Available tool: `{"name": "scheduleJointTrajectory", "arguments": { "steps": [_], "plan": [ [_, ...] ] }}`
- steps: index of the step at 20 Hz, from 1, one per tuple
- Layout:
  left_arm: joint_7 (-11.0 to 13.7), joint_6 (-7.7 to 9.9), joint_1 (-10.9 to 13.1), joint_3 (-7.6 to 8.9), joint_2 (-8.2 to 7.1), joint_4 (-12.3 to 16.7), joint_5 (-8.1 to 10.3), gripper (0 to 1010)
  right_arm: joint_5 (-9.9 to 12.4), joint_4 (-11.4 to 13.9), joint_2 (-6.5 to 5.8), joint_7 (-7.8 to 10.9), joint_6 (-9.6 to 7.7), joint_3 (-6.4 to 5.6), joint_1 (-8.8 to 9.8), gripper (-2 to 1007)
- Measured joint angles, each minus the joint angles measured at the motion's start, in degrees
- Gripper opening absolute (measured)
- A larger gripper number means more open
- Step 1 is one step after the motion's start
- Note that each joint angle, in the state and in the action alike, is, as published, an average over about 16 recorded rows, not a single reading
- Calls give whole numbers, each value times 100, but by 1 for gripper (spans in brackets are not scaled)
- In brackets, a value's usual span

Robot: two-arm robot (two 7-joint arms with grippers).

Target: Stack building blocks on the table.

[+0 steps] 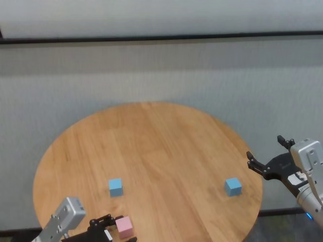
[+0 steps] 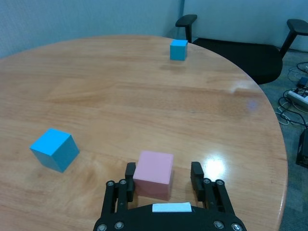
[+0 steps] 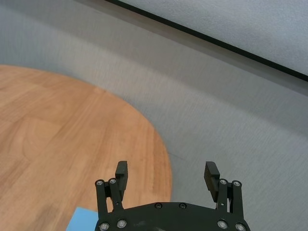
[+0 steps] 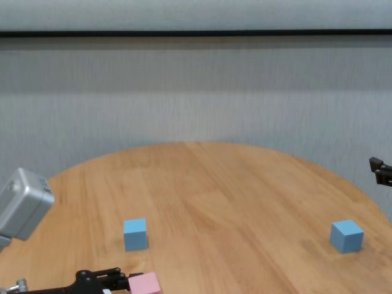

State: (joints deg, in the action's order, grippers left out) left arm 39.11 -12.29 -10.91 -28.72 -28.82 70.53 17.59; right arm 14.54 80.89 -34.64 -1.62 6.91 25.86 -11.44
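A pale pink block [image 2: 154,174] sits on the round wooden table [image 1: 166,146] near its front edge. My left gripper [image 2: 163,169] is open with one finger on each side of it, low over the table. One light blue block [image 1: 115,187] sits just beyond the pink one. The other light blue block [image 1: 232,186] sits near the table's right edge. My right gripper [image 1: 265,147] is open and empty, raised beside that edge, close to this block, whose corner shows in the right wrist view [image 3: 86,220].
A grey wall stands behind the table. A black office chair [image 2: 255,53] and floor cables [image 2: 296,96] lie beyond the table's right side. The table's middle and back hold nothing.
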Motion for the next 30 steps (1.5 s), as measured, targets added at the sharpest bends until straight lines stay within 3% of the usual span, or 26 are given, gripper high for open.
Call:
{"name": "scheduleJointTrajectory", "arguments": {
  "steps": [8,14,23,30],
  "plan": [
    [-30,4,-7,6,6,-12,-23,552,0,0,0,0,0,0,0,1001],
    [-89,21,-28,60,16,29,-13,437,0,0,0,0,0,0,0,1001],
    [-248,65,-167,175,81,162,-25,395,0,0,0,0,0,0,0,1001],
    [-399,106,-412,195,250,180,-134,395,0,0,0,0,0,0,0,1001]
  ]
}}
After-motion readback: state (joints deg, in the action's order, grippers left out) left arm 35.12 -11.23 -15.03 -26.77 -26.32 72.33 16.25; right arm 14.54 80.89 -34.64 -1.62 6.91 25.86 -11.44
